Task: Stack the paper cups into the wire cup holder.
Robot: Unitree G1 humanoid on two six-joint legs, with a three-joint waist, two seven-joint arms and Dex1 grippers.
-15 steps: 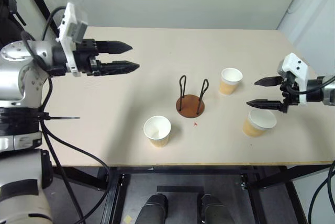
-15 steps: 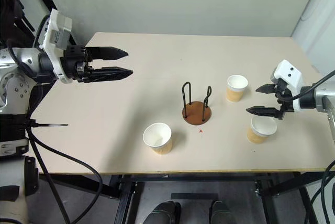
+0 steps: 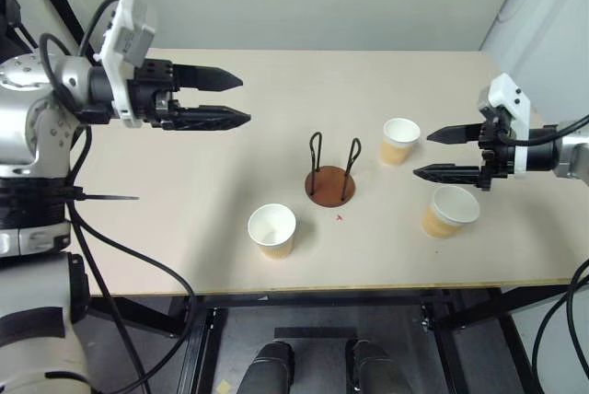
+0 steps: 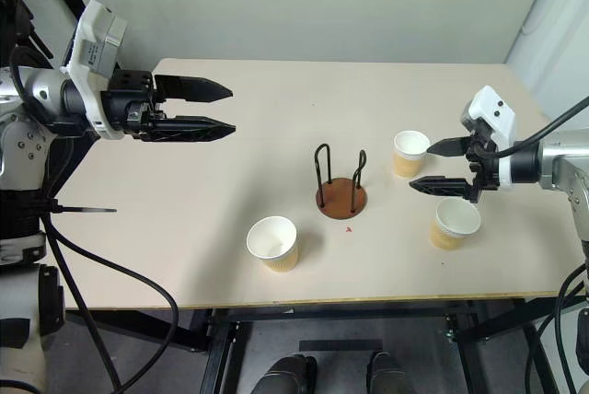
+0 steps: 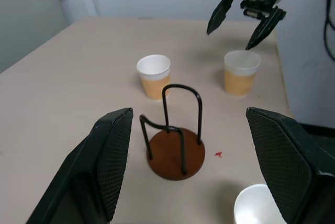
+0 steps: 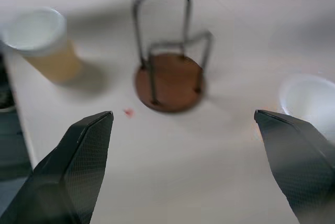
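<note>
The wire cup holder (image 3: 331,184), a reddish-brown disc with two black wire loops, stands empty at the table's middle. Three tan paper cups stand upright around it: one just right of it (image 3: 400,141), one nearer the front right (image 3: 450,211), and one at the front left (image 3: 272,230). My right gripper (image 3: 421,155) hovers open above the table between the two right-hand cups, pointing left toward the holder and touching neither. My left gripper (image 3: 245,99) is open and empty, raised over the table's left part and pointing right. The left wrist view looks over the holder (image 5: 175,150).
The pale table (image 3: 184,201) ends in a front edge close in front of the two nearest cups. A small red mark (image 3: 340,218) lies just in front of the holder. A wall runs along the table's far side.
My right gripper has shifted left, from over the front right cup to the gap between the two right cups. The left gripper has hardly moved.
</note>
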